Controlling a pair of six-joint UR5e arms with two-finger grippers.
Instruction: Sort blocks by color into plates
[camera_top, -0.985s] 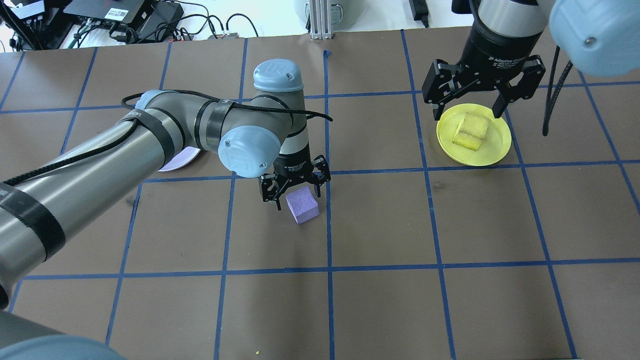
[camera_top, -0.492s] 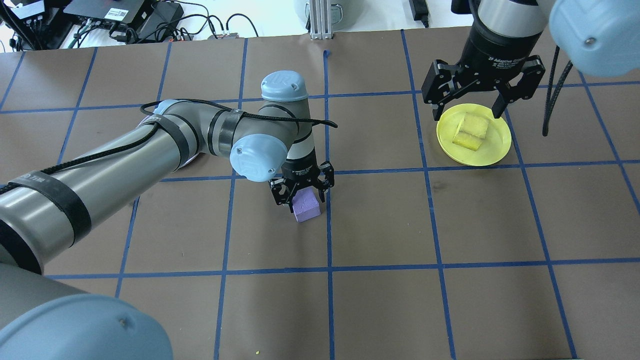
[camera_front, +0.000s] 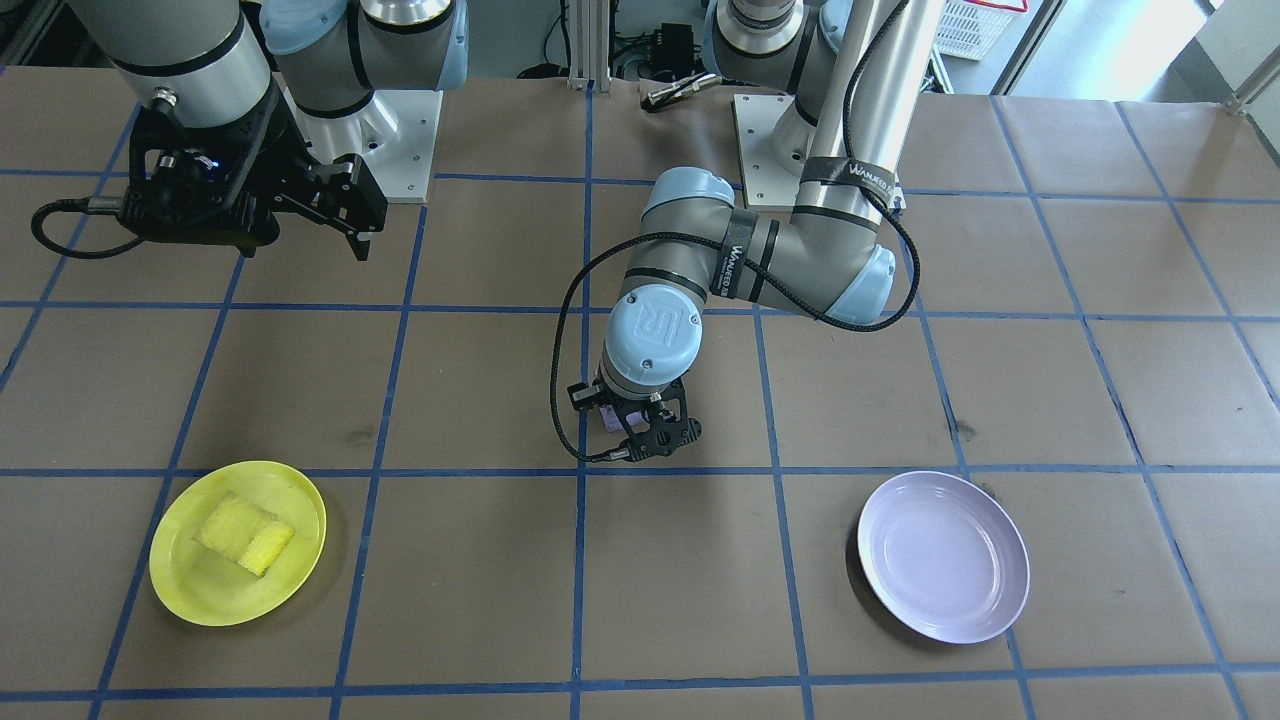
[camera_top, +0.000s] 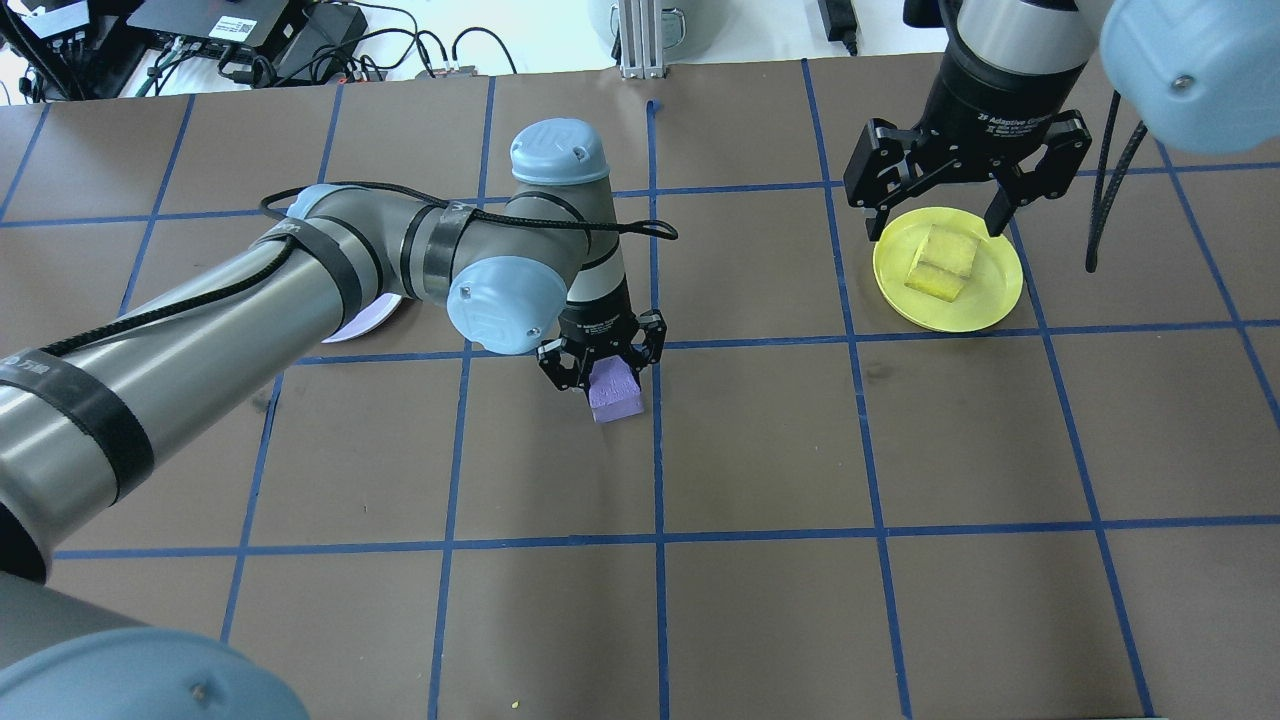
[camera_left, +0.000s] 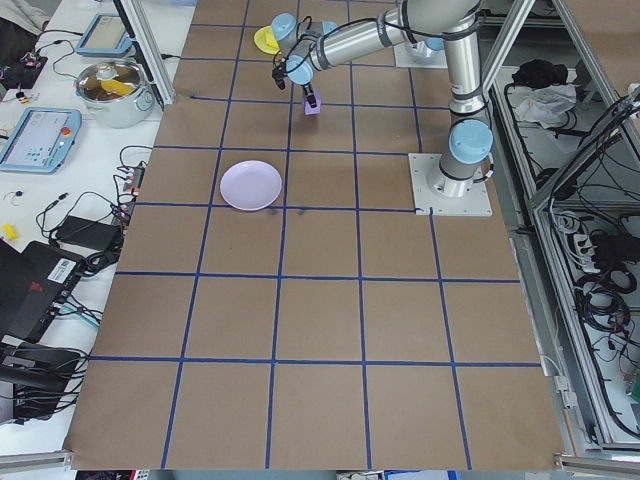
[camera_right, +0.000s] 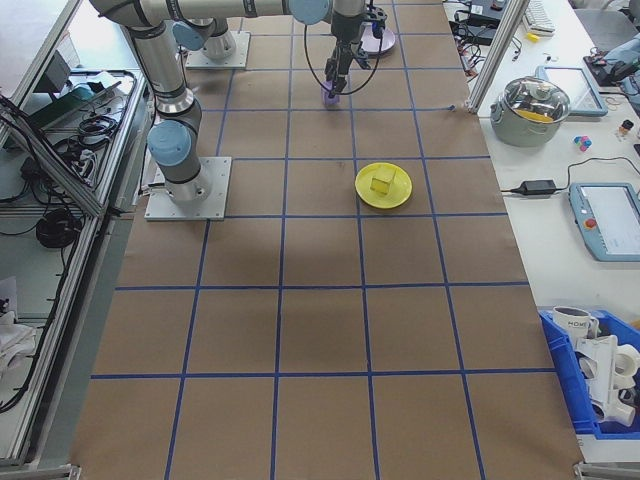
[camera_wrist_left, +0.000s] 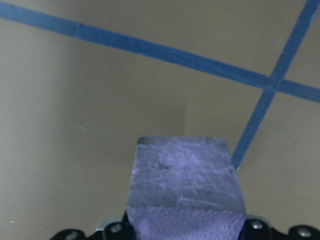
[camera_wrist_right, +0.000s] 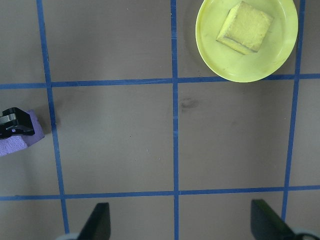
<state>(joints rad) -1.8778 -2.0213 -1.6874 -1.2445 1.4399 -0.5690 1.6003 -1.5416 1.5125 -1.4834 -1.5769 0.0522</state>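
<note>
The purple block (camera_top: 616, 398) sits between the fingers of my left gripper (camera_top: 603, 372), which is shut on it near the table's middle; in the left wrist view the block (camera_wrist_left: 184, 175) fills the space between the fingers. The yellow block (camera_top: 942, 262) lies in the yellow plate (camera_top: 990, 305) at the far right. My right gripper (camera_top: 936, 218) hangs open above that plate's far edge, holding nothing. The lavender plate (camera_front: 945, 555) stands bare; from overhead only a sliver of it (camera_top: 365, 318) shows behind my left arm.
Blue tape lines cross the brown table (camera_top: 760, 450) in a grid. Cables and electronics (camera_top: 250, 40) lie beyond the far edge. Side benches hold a pot (camera_right: 530, 105) and tablets.
My left gripper came down over the purple block and shut on it. The block now sits slightly farther from the robot. The right arm has not moved.
</note>
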